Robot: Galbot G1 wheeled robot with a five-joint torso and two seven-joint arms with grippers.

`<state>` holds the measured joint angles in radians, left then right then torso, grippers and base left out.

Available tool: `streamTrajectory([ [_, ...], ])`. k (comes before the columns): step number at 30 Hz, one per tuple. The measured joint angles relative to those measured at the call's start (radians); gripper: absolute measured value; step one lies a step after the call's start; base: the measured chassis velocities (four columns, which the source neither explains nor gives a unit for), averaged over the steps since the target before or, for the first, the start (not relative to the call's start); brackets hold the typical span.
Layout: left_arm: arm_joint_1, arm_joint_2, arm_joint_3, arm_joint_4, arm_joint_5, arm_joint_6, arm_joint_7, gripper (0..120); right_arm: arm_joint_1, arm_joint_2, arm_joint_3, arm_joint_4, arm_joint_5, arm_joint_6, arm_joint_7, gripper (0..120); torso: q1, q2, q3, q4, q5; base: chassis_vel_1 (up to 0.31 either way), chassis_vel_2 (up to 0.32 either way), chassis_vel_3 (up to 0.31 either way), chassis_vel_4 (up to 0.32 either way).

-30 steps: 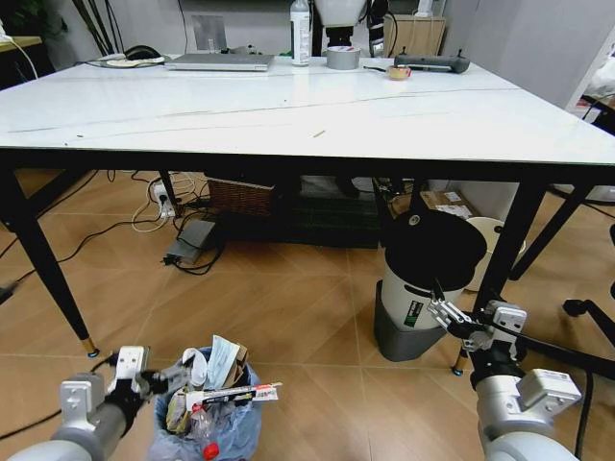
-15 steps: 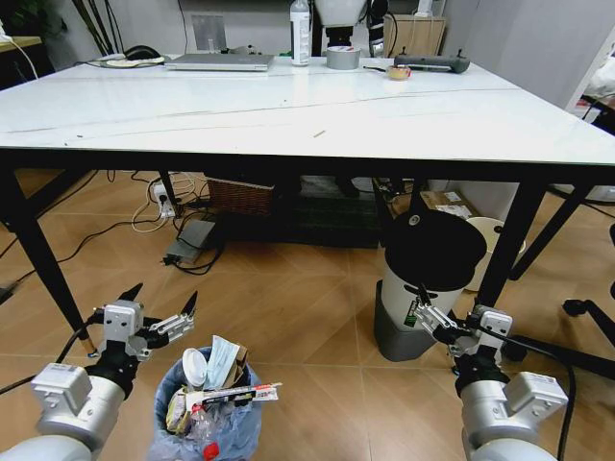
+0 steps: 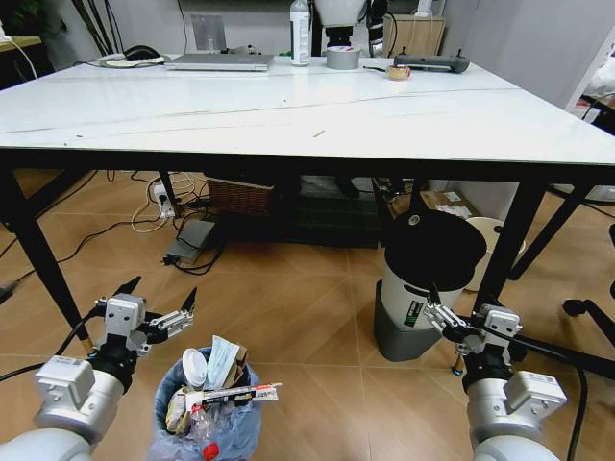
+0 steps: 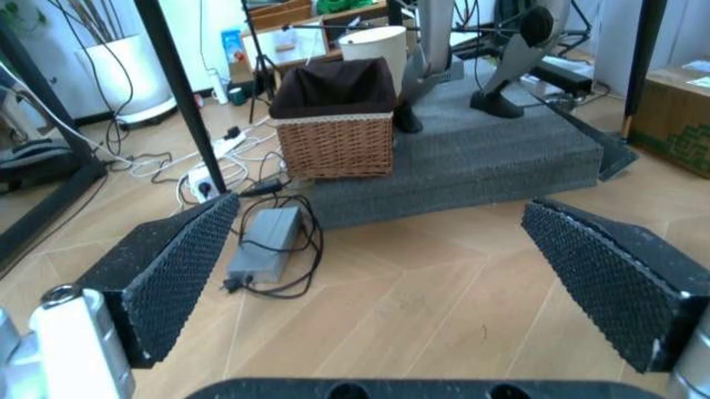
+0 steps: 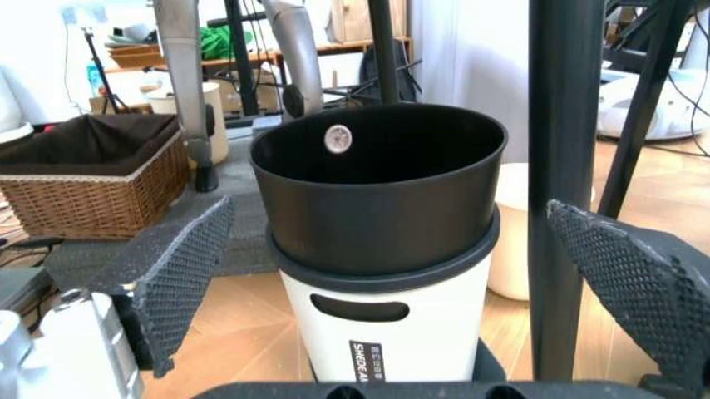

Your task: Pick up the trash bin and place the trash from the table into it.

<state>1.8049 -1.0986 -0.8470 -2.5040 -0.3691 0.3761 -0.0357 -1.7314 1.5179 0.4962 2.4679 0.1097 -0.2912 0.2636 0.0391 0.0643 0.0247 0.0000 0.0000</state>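
Note:
The trash bin (image 3: pixel 209 423), lined with a light-blue bag, stands on the floor in front of the table (image 3: pixel 288 110). It is full of trash (image 3: pixel 213 379): a paper cup, wrappers and a red-capped bottle. My left gripper (image 3: pixel 160 293) hovers open just above and to the left of the bin's rim, touching nothing; its fingers (image 4: pixel 166 274) are spread wide over the bare floor. My right gripper (image 3: pixel 473 317) is open low at the right, facing the grey-white bin (image 5: pixel 383 208). A tiny sliver (image 3: pixel 319 133) lies on the white tabletop.
The grey-white bin with a black liner (image 3: pixel 428 279) stands by a black table leg (image 3: pixel 504 254). Under the table are a wicker basket (image 4: pixel 332 116), a power brick with cables (image 4: pixel 264 243) and a grey platform. A laptop (image 3: pixel 219 61), tape roll and bottle sit at the table's far edge.
My left gripper has come away from the bin's rim and risen. The bin stays on the floor. The right gripper has barely shifted.

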Motion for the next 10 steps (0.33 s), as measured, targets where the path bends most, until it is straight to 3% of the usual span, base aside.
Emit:
streamTrajectory([
  [10,0.001,0.000,0.000,0.002,0.000,0.002,0.001,100,0.000,-0.001,0.001,0.000,0.002,-0.001,-0.003,100,0.000,0.000,0.000,0.0000,0.0000,0.000,0.000,0.000,0.000],
])
